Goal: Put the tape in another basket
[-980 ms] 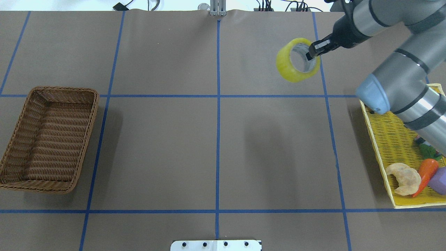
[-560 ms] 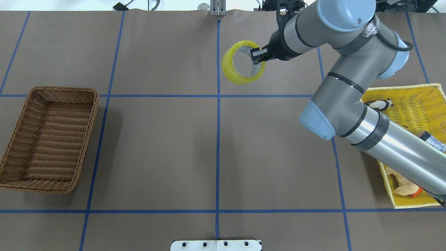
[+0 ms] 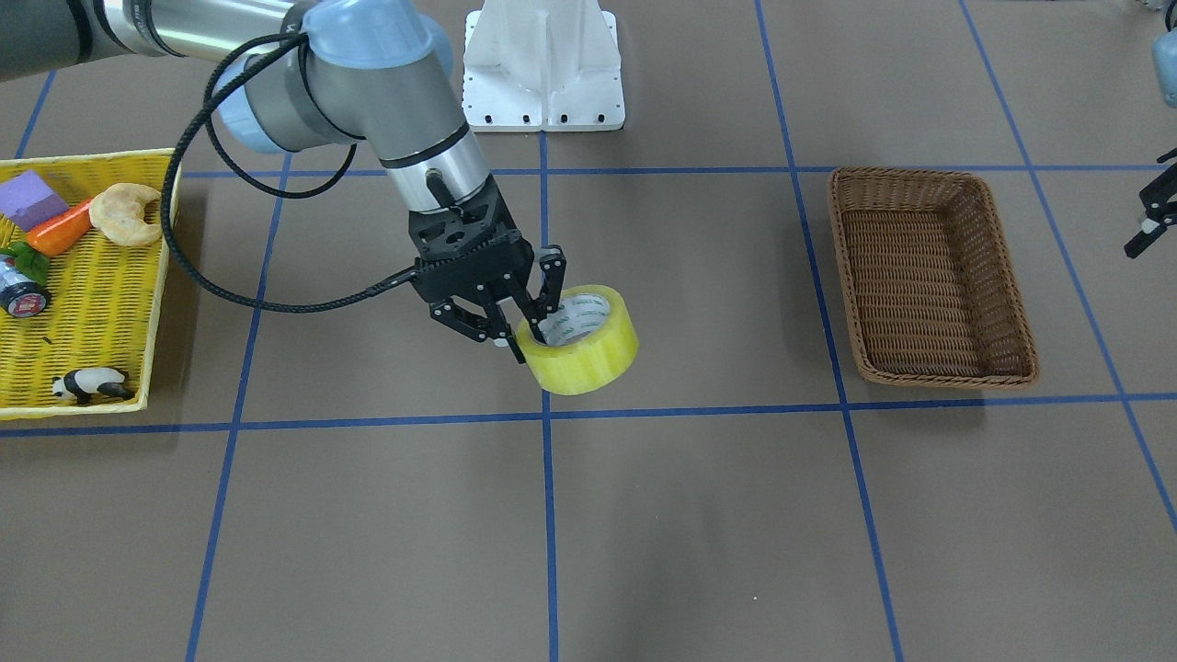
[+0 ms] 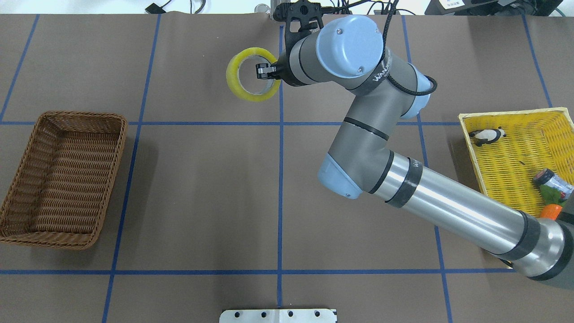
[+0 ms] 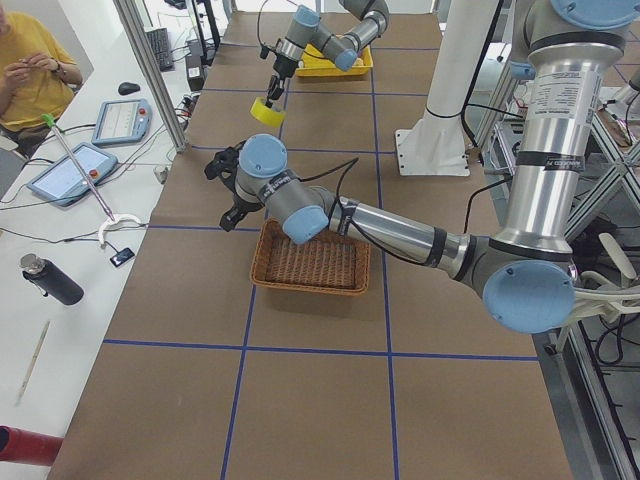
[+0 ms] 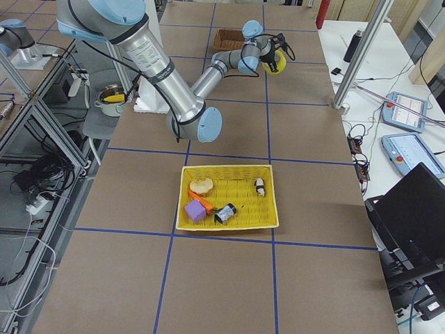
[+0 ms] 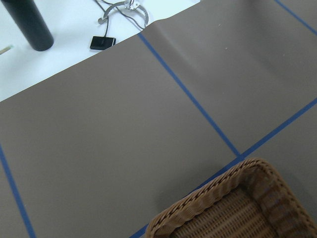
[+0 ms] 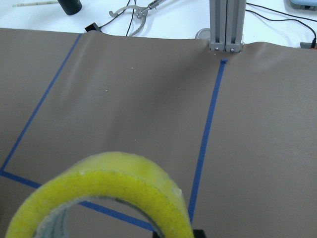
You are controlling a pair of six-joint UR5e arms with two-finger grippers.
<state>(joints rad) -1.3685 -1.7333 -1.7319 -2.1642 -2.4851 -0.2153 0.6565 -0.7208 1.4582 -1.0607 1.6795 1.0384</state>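
the right hand clasped the yellow tape by its wall, one finger inside the core, above the counter at the overhead frame's upper centre; the wicker basket sat well apart at left; the left hand was spread wide open

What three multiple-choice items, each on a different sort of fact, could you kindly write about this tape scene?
1. Where is the tape? A on a shelf; B gripped by the right tool; C on the floor.
2. What colour are the grid lines? A red; B green; C blue.
3. The brown basket is: A empty; B full of toys; C upside down.

Answers: 1 B, the tool clamps the roll's wall. 2 C, every line is blue. 3 A, only bare weave shows inside.
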